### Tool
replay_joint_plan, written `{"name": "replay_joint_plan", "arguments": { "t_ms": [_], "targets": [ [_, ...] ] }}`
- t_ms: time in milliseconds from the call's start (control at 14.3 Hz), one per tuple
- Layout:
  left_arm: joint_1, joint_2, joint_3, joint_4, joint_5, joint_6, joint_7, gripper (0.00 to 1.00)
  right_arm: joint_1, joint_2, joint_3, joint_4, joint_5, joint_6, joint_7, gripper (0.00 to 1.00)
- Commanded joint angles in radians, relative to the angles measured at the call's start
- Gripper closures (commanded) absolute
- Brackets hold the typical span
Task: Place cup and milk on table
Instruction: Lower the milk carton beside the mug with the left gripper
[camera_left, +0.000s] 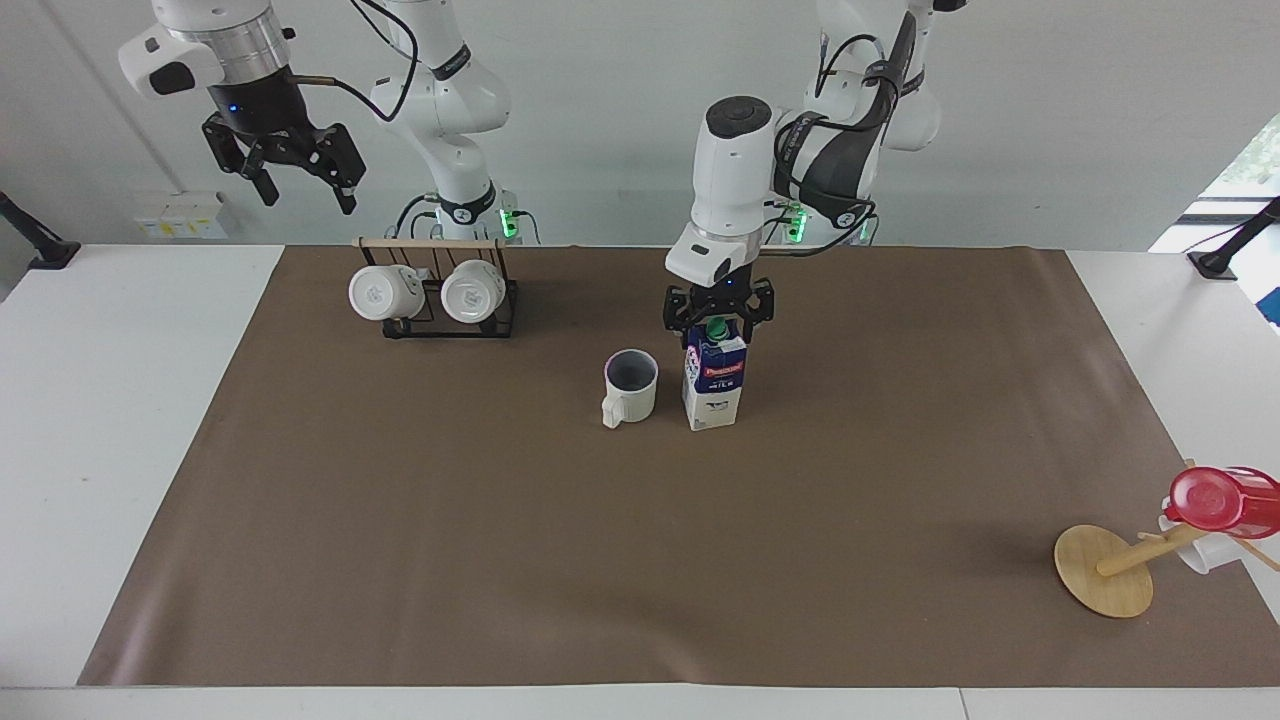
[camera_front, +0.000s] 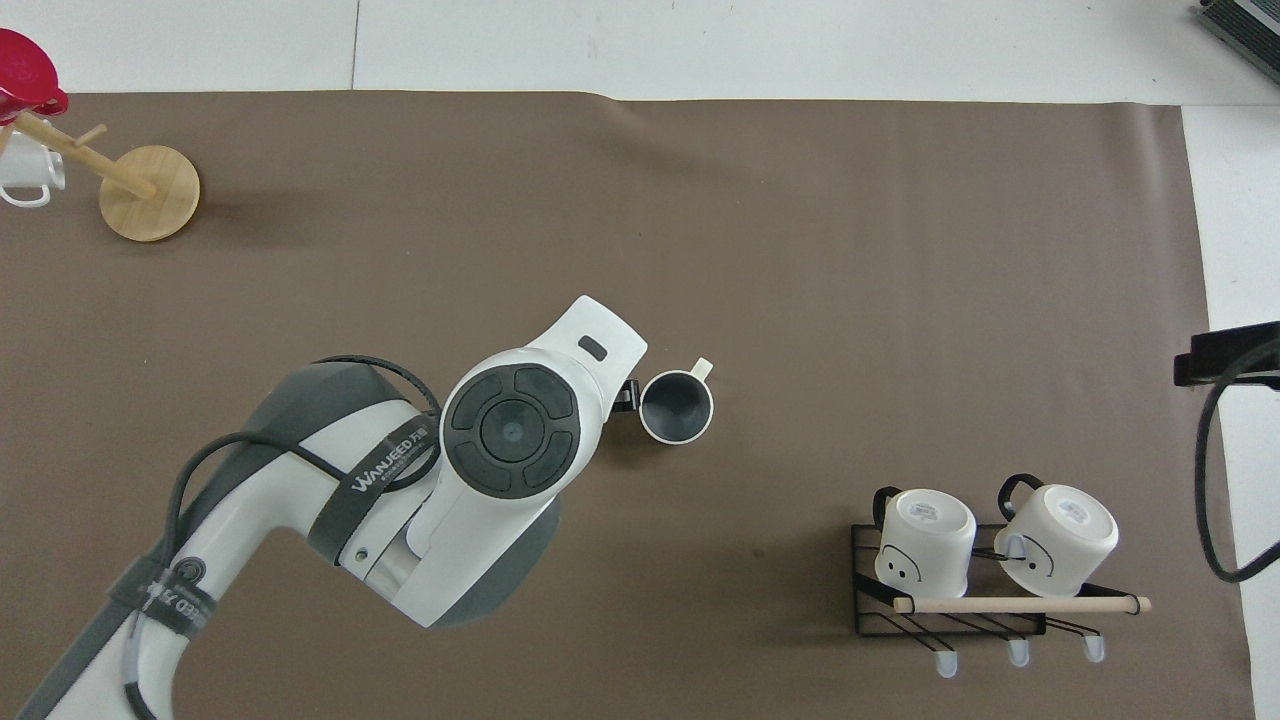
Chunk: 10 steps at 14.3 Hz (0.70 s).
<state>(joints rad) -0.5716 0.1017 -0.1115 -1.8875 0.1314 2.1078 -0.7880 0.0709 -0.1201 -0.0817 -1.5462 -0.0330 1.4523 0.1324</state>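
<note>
Now, left tool (camera_left: 717, 318): spread open over milk (camera_left: 714, 385) cap
Right tool (camera_left: 291, 165): open, waiting
Risk: finger snags cap, milk topples into cup (camera_left: 630, 386)

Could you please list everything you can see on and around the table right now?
cup: one, cream-white, mid-mat, upright, beside the milk.
milk: one, blue-and-white carton, green cap, standing on the mat.
wire rack: one, black, near the right arm's base.
white mugs: two, resting upside down on the rack.
wooden stand: one, standing upright, at the left arm's end.
red mug and white mug: one each, on that stand.
table: one, white, brown mat.
left gripper: open, just above the milk's cap.
right gripper: open, waiting high.
</note>
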Motion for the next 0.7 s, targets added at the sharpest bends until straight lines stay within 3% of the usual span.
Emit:
{"name": "replay_joint_plan", "arguments": {
  "t_ms": [0,210,630],
  "targets": [
    [-0.007,-0.019,0.016,0.071,0.005,-0.11,-0.005,0.0,-0.01,-0.015,-0.001,-0.014,0.022,-0.001,-0.025,0.0],
    [0.004,-0.019,0.03,0.172,-0.015,-0.236,0.024,0.0,-0.011,-0.015,-0.001,-0.014,0.022,-0.001,-0.025,0.0],
    [0.168,-0.02,0.03,0.324,-0.056,-0.446,0.255,0.0,-0.01,-0.015,-0.001,-0.014,0.022,-0.001,-0.025,0.0]
  ]
}}
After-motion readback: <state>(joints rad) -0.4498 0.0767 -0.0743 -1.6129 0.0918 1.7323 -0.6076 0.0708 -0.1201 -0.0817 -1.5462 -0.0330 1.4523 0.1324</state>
